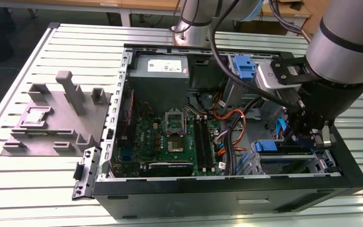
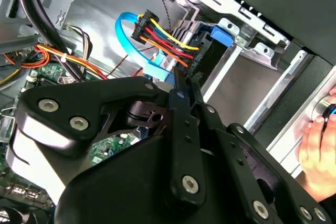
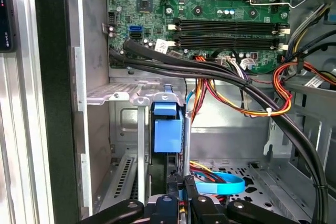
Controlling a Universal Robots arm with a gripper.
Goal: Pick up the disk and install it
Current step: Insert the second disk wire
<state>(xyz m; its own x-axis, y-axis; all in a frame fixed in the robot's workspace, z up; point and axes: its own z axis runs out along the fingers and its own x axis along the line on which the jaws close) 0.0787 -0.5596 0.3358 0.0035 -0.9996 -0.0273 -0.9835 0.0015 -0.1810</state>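
Disk (image 3: 168, 129) sits edge-on in the metal bay (image 3: 131, 94) inside the computer case (image 1: 232, 191); the gripper (image 2: 181, 85) is right at its end, fingers (image 2: 184, 108) nearly closed; what they hold, I cannot tell.

A tabletop (image 1: 55, 189) of pale slatted metal profiles is seen in the exterior view, its grooves running from that view's left to its right. An open black computer case (image 1: 232, 189) is laid on its side on the tabletop, with the motherboard exposed. Toward the exterior view's left, just beside the case, a grey fixture block (image 1: 55, 118) with upright posts is set on the slats.
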